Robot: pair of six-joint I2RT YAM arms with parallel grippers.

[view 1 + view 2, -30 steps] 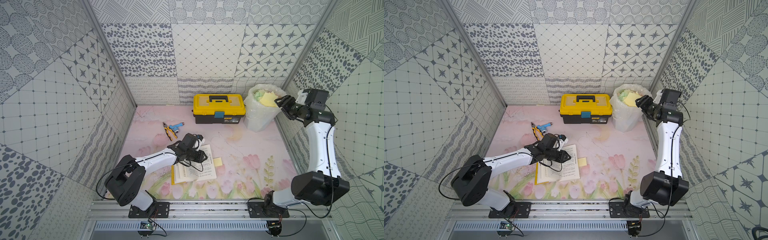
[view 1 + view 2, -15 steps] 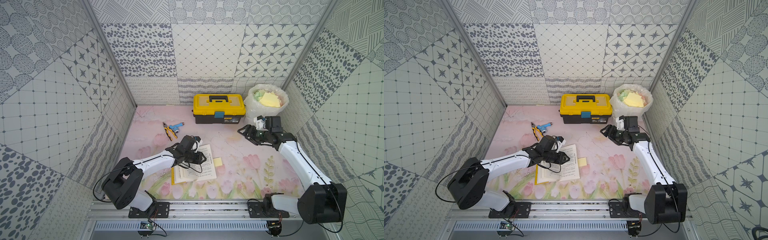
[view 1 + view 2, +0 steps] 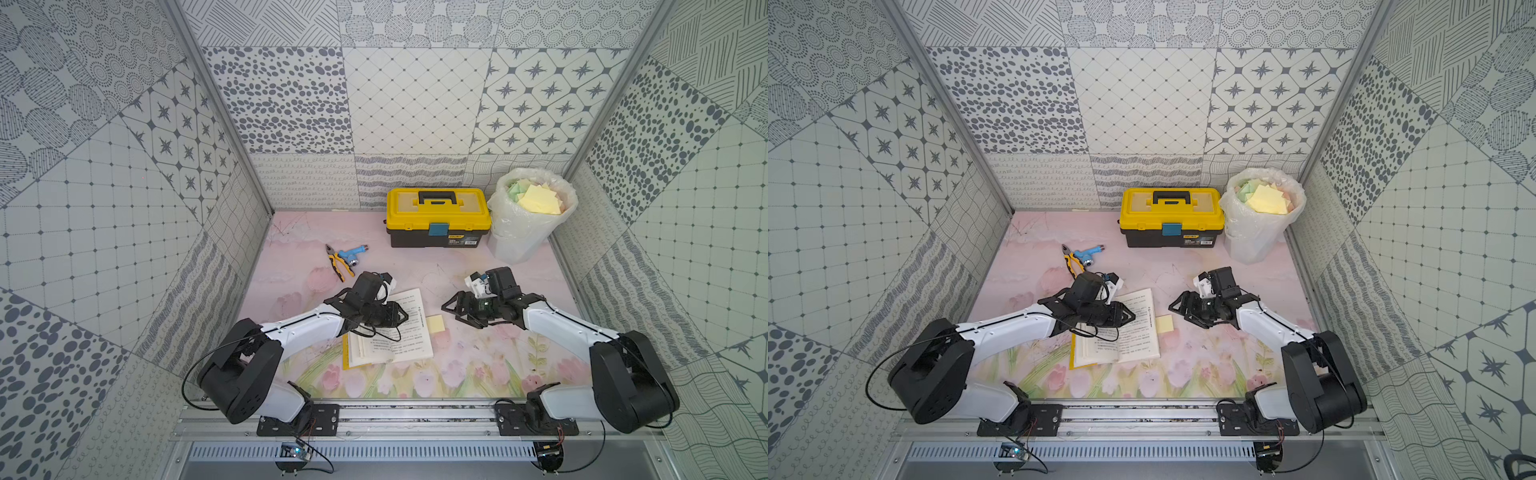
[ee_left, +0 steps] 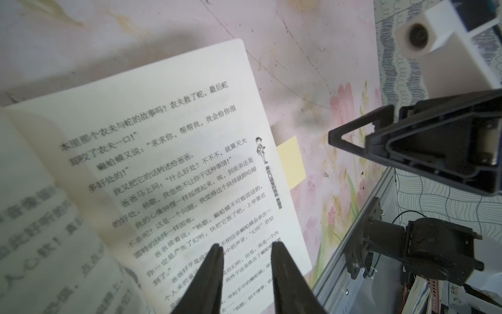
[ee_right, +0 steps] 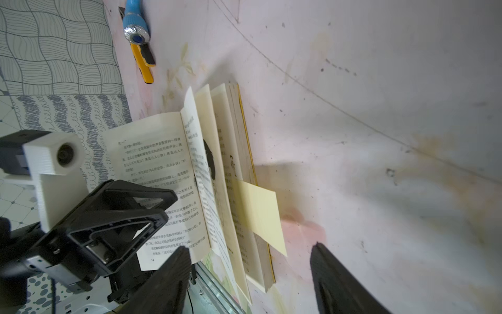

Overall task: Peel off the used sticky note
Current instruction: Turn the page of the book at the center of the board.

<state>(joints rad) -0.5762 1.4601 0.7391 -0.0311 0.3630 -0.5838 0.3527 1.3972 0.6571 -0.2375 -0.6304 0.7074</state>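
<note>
Take the open book [image 3: 409, 336] as your landmark: it lies on the table [image 3: 457, 374], with its printed pages facing up. The sticky note [image 3: 435, 323] is pale yellow and pokes out past the book's outer page edge, on the side facing your right arm. In the right wrist view the sticky note [image 5: 260, 214] has one edge tucked under the upper leaves, and the rest lies over the table. Your left end effector [image 4: 245, 246] is over the book's exposed page, short of that outer edge. Its fingers are only a narrow gap apart, with printed text showing between them and nothing gripped. The tips are held above the paper, not pressing on it. Your right end effector [image 3: 457, 318] is just beyond the note on the side away from the book, spread wide and empty. In its own wrist view the right end effector [image 5: 250, 248] has the note's free corner showing between the two fingers, clear of both. A yellow toolbox [image 3: 436, 208] and a bag-lined bin [image 3: 528, 232] of discarded notes stand well behind the book. Pliers [image 3: 338, 266] lie behind the book on your left arm's side.
</note>
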